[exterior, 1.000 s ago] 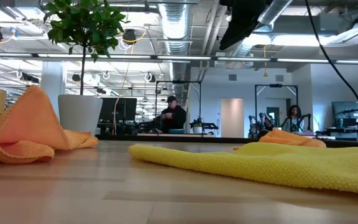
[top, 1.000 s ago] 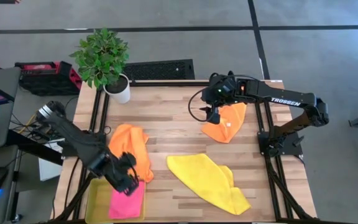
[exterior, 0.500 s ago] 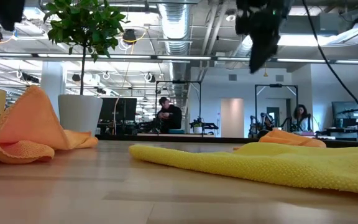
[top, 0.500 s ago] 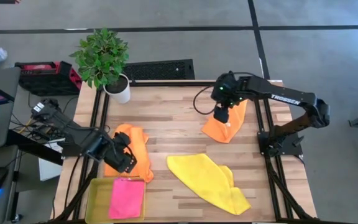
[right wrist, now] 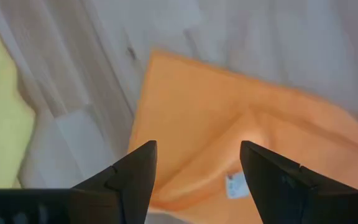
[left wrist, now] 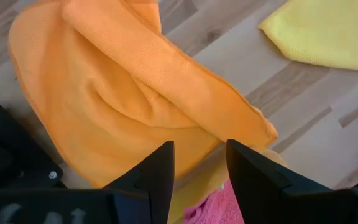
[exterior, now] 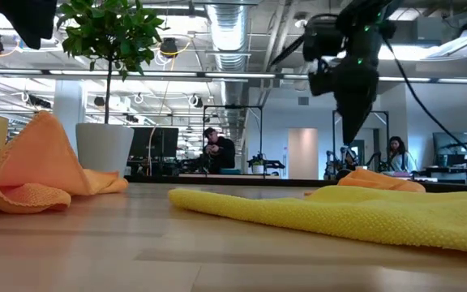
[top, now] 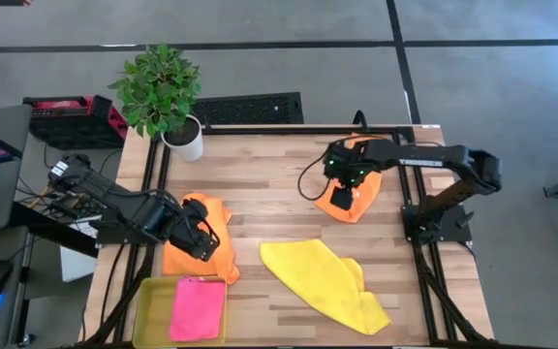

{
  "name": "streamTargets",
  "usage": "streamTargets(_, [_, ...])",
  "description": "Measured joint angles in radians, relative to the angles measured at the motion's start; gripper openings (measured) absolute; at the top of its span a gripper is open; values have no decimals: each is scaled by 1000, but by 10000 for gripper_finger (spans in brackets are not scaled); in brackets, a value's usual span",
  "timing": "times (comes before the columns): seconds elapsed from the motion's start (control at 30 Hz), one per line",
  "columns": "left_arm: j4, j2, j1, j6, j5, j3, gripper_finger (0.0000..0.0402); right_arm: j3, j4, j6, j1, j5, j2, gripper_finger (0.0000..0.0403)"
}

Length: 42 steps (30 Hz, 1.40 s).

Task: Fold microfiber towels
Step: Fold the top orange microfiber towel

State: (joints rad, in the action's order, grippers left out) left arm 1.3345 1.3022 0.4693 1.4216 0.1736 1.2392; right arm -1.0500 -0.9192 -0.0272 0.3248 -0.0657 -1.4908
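Observation:
An orange towel (top: 223, 225) lies crumpled at the table's left; it also shows in the left wrist view (left wrist: 104, 112) and the low view (exterior: 39, 174). My left gripper (top: 204, 247) hovers open over it (left wrist: 197, 165). A second orange towel (top: 368, 176) lies at the far right, and my right gripper (top: 341, 192) hangs open above it (right wrist: 197, 168), clear of it in the low view (exterior: 352, 130). A yellow towel (top: 323, 279) lies spread at the near middle. A pink towel (top: 199, 308) lies flat in the yellow-green tray (top: 148, 308).
A potted plant (top: 168, 97) in a white pot stands at the far left corner. The tray sits at the near left corner. Bare wood lies between the two orange towels and beyond the yellow towel. People sit in the room behind the table (exterior: 217, 150).
My left gripper has gone from above the pink towel in the tray toward the far edge and now hangs over the left orange towel. My right gripper has come down toward the right orange towel. The pink towel lies flat in the tray.

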Motion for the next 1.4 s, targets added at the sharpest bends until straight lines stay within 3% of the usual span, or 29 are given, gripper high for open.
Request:
streamTargets(0.33, [-20, 0, -1, 6, 17, 0, 137, -4, 104, 46, -17, 12, -225, 255])
streamTargets(0.6, [-25, 0, -1, 13, 17, 0, 137, -7, 200, 80, -15, 13, -327, 255])
streamTargets(0.83, [-24, 0, -1, 7, 17, 0, 137, -36, 273, 113, -36, 18, -372, 255])
streamTargets(1.2, [-24, 0, -1, 2, 22, 0, 137, -35, 587, 153, -68, 3, -384, 255])
streamTargets(1.4, [-24, 0, -4, 6, 48, 0, 137, -56, 599, 168, -90, 6, -356, 255])
